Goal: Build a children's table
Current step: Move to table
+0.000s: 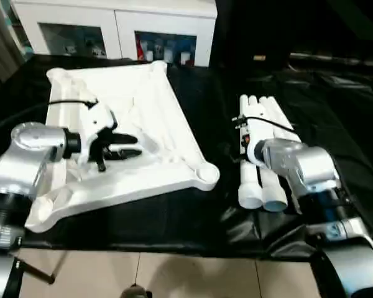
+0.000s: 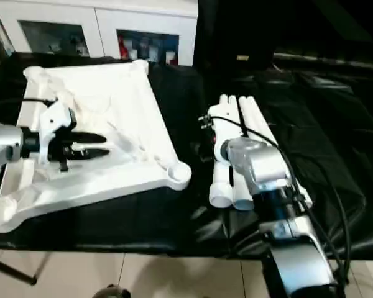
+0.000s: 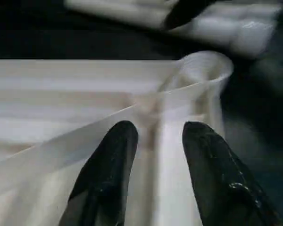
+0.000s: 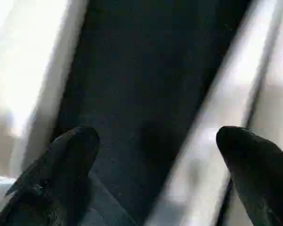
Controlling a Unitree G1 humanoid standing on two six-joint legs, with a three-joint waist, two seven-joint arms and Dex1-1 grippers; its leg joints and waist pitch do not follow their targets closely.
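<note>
The children's table lies in parts on a black cloth. Its white tabletop [image 1: 155,105] rests upside down at the left, with a round corner socket [image 1: 206,174] nearest the middle. My left gripper [image 1: 133,144] hovers low over the tabletop's underside. Its fingers [image 3: 108,169] stand apart on either side of a raised white rib [image 3: 160,141] that runs to the socket [image 3: 203,70]. A bundle of white legs [image 1: 270,118] lies at the right. My right gripper [image 4: 155,136] is above them, open wide, with dark cloth showing between its fingers and nothing in them.
A white glass-fronted cabinet [image 1: 112,25] stands behind the work area. The black cloth [image 1: 174,217] covers the surface up to its front edge, and light floor tiles [image 1: 174,273] show below it. Black cables run along both forearms.
</note>
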